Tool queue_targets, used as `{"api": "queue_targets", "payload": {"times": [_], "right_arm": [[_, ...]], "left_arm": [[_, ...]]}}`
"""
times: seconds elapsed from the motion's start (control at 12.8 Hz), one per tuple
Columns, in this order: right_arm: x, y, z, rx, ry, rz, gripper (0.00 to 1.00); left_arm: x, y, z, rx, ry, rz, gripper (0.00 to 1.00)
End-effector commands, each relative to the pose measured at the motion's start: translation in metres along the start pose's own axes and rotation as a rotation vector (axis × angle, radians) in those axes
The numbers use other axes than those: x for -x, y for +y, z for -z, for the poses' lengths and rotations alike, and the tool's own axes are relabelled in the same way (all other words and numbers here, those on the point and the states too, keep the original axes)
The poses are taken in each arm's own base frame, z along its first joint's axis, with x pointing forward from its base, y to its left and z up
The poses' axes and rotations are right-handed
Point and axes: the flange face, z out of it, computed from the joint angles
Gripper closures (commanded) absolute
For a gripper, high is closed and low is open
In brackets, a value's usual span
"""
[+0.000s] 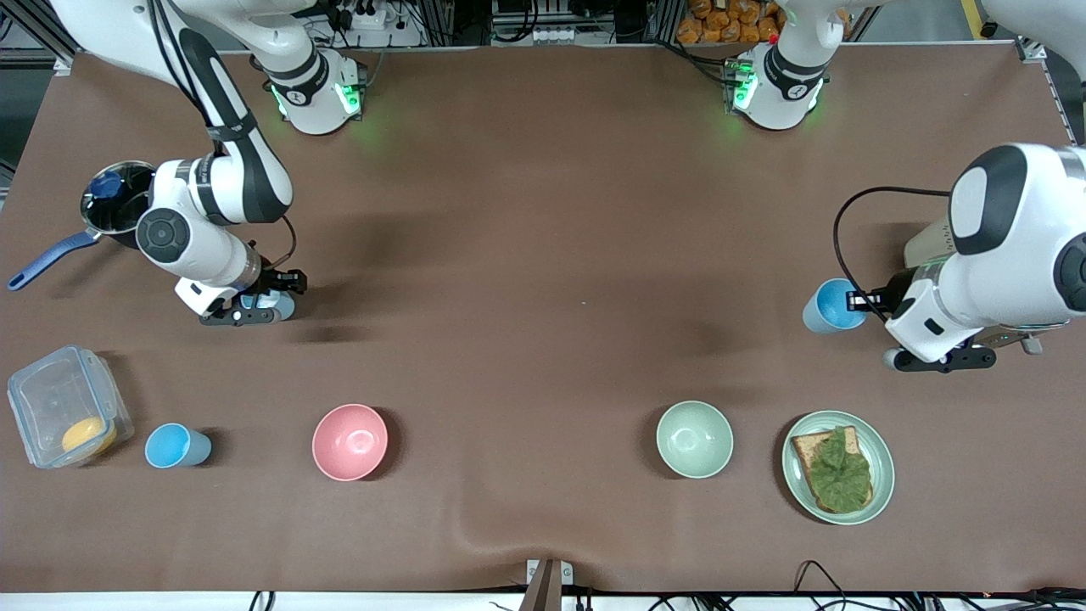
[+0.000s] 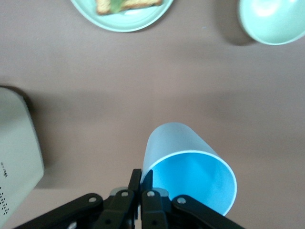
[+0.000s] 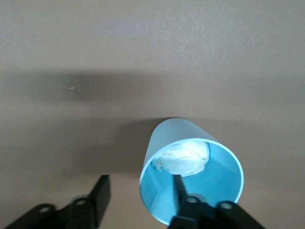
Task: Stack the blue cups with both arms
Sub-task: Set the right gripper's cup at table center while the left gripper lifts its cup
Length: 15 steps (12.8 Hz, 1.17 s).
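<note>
Three blue cups show. My left gripper (image 1: 865,299) is shut on the rim of one blue cup (image 1: 830,306) toward the left arm's end of the table. In the left wrist view the gripper (image 2: 141,179) pinches the cup (image 2: 190,164) wall, one finger inside and one outside. My right gripper (image 1: 270,297) is open at a second blue cup (image 1: 278,304). In the right wrist view the gripper (image 3: 139,183) has one finger inside that cup (image 3: 190,176) and one well outside; crumpled white paper (image 3: 183,158) lies in it. A third blue cup (image 1: 176,446) stands near the front camera.
A pink bowl (image 1: 349,442), a pale green bowl (image 1: 694,439) and a green plate (image 1: 882,475) with toast and lettuce stand in a row near the front camera. A clear plastic box (image 1: 64,407) stands beside the third cup. A blue-handled pot (image 1: 114,204) is by the right arm.
</note>
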Motion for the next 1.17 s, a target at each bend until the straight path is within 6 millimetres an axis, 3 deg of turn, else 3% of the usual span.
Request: {"api": "queue_targets", "payload": {"times": [0.0, 0.39, 0.55, 0.62, 0.94, 1.09], "right_arm": [[-0.005, 0.002, 0.005, -0.002, -0.005, 0.001, 1.0], [-0.031, -0.007, 0.031, 0.008, -0.075, 0.0, 1.0], [-0.043, -0.042, 0.049, 0.01, -0.064, -0.008, 1.0], [-0.049, -0.072, 0.053, 0.019, -0.051, -0.032, 1.0], [-0.051, -0.233, 0.077, -0.077, -0.008, -0.148, 1.0], [-0.053, -0.311, 0.072, -0.086, 0.009, -0.229, 1.0]], "left_arm": [[0.011, 0.028, 0.017, 0.016, 0.01, 0.01, 1.0], [0.026, 0.078, 0.022, 0.021, 0.014, 0.085, 1.0], [0.028, 0.088, 0.021, 0.021, 0.011, 0.107, 1.0], [0.03, 0.086, 0.023, 0.02, 0.015, 0.12, 1.0], [0.039, 0.084, 0.036, 0.015, 0.033, 0.122, 1.0], [0.041, 0.084, 0.04, 0.015, 0.04, 0.112, 1.0]]}}
